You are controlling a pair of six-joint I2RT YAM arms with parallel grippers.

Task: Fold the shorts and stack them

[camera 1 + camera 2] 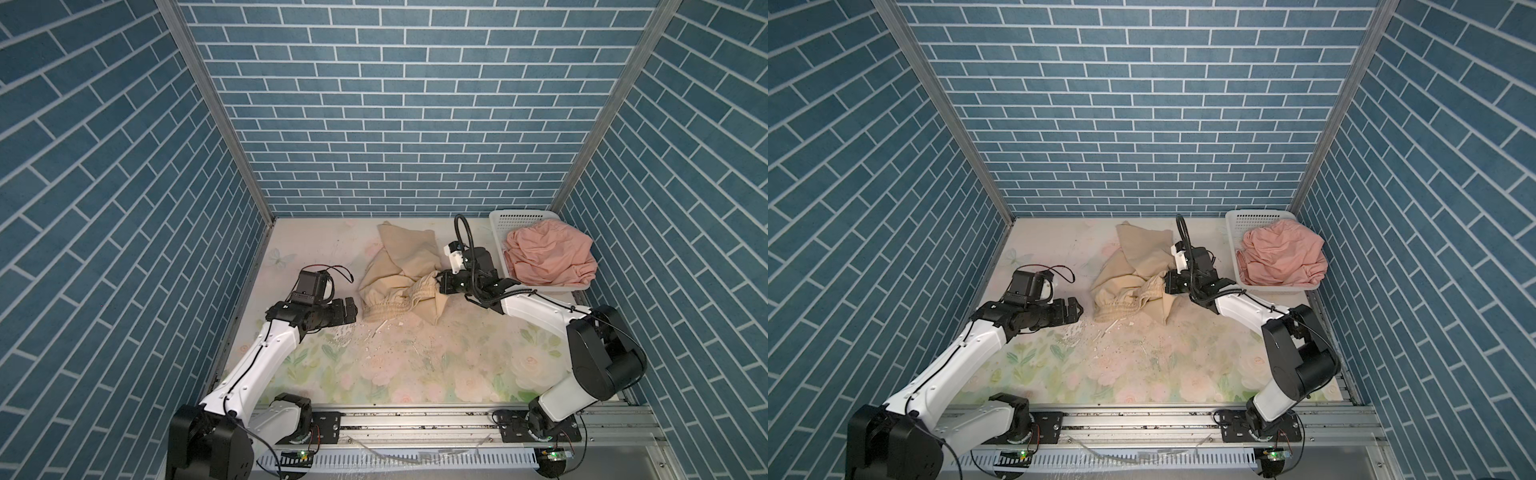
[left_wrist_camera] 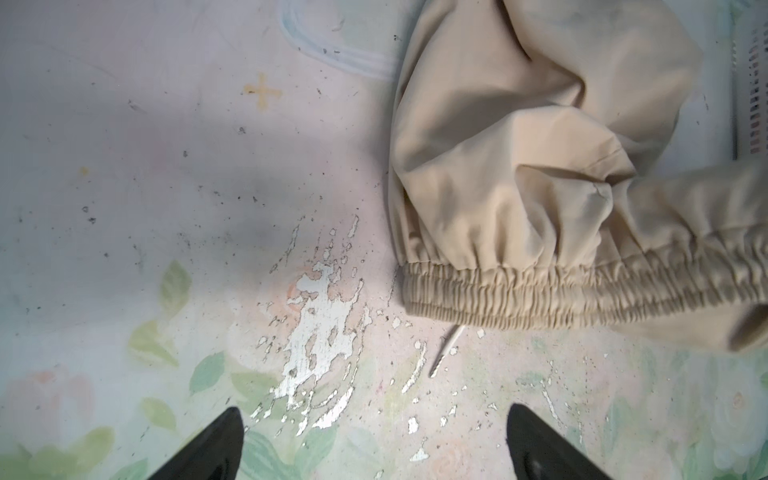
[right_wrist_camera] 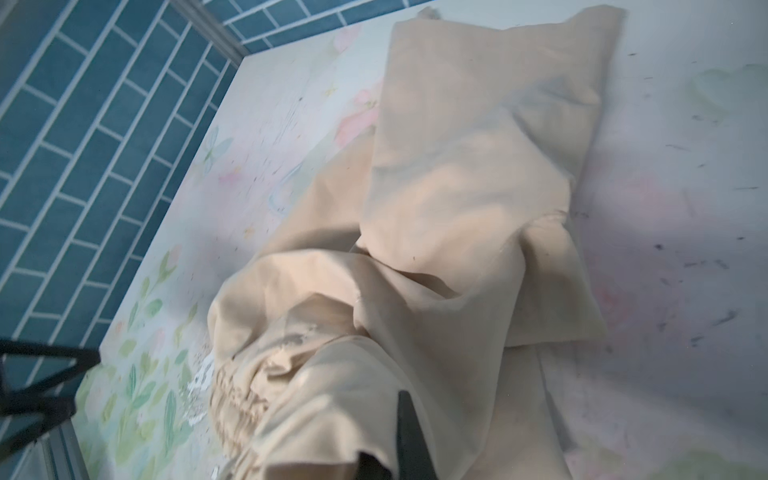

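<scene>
The right gripper (image 1: 439, 283), jaws closed on the waistband of crumpled beige cloth shorts (image 1: 397, 259); left gripper (image 1: 352, 311), jaws spread, just beside them; salmon-pink cloth shorts (image 1: 548, 253) in white perforated plastic basket (image 1: 498, 226).

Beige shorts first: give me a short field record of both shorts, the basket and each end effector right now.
beige shorts: crumpled on the table, unfolded
waistband: gathered, one end pinched
right end effector: shut on the waistband
left end effector: open, beside the waistband's other end, not touching cloth
pink shorts: bunched in the basket, far right corner
stack: not begun
</scene>
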